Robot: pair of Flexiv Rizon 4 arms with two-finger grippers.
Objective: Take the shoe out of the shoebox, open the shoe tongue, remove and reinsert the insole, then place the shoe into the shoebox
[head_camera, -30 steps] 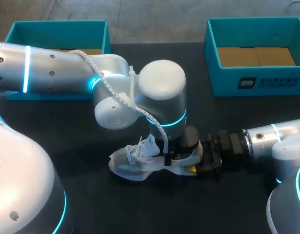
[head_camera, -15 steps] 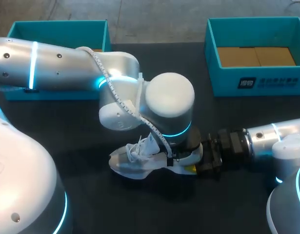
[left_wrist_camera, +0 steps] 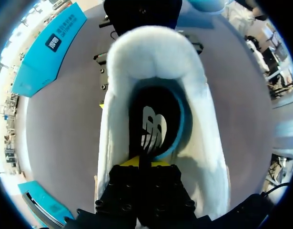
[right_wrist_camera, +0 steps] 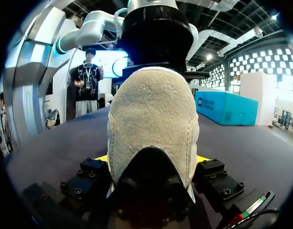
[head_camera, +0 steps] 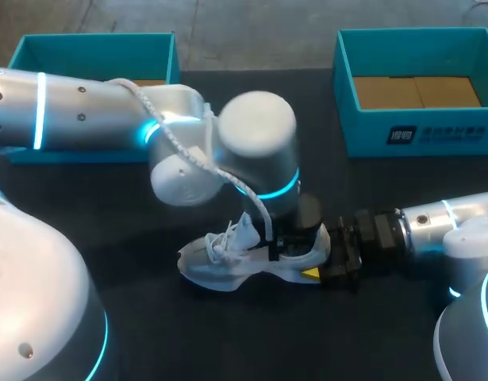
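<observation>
the white shoe point(head_camera: 228, 258) stands on its sole on the dark tabletop point(head_camera: 132, 206). the right jaws clamp its heel from both sides; the left jaws, down inside its opening, pinch the dark insole point(left_wrist_camera: 153, 119).

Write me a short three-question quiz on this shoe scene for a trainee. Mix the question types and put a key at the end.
1. True or false: the shoe lies inside a box.
2. Which part of the shoe is the right hand shut on? A: the toe. B: the heel. C: the laces.
3. Fill in the missing word: the left hand points down into the shoe's ____.

Key
1. False: it lies on the table, outside the left box and the right box.
2. B
3. opening
</observation>
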